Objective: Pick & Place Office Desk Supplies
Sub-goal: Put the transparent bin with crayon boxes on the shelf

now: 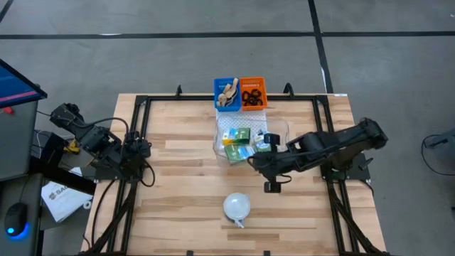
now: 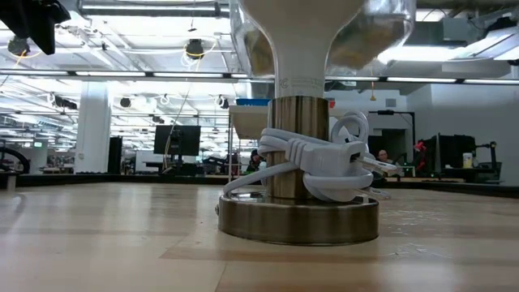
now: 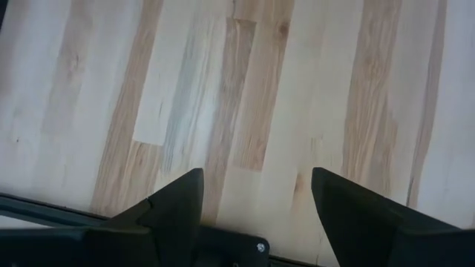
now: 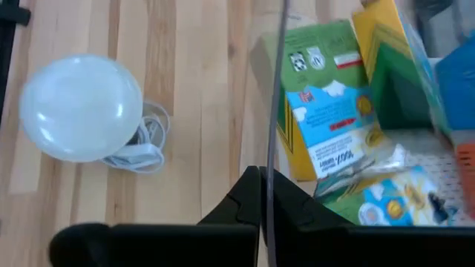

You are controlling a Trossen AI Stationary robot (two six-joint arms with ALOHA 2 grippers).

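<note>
Yellow-and-green crayon boxes (image 1: 239,139) (image 4: 326,104) lie in a clear plastic tray (image 1: 220,146) at mid-table. At the far edge, a blue basket (image 1: 227,94) holds tan pieces and an orange basket (image 1: 253,92) holds black loops. My right gripper (image 1: 256,158) (image 4: 261,182) is shut and hangs at the tray's near right corner. A thin dark line (image 4: 279,74), seemingly the tray's edge, runs on from its fingertips. My left gripper (image 1: 139,148) (image 3: 256,189) is open over bare wood at the table's left edge. My right gripper is shut with its tips at the clear tray's edge (image 4: 273,148), slanting down from the table's right. I cannot tell whether it touches or pinches that edge. My left gripper touches nothing.
A lamp with a white globe (image 1: 237,206) (image 4: 80,107) and a wrapped white cord (image 2: 324,154) stands on its brass base (image 2: 298,221) near the front edge. Black frame rails (image 1: 135,121) run along the table's left, right and far sides. Bare wood lies at front left.
</note>
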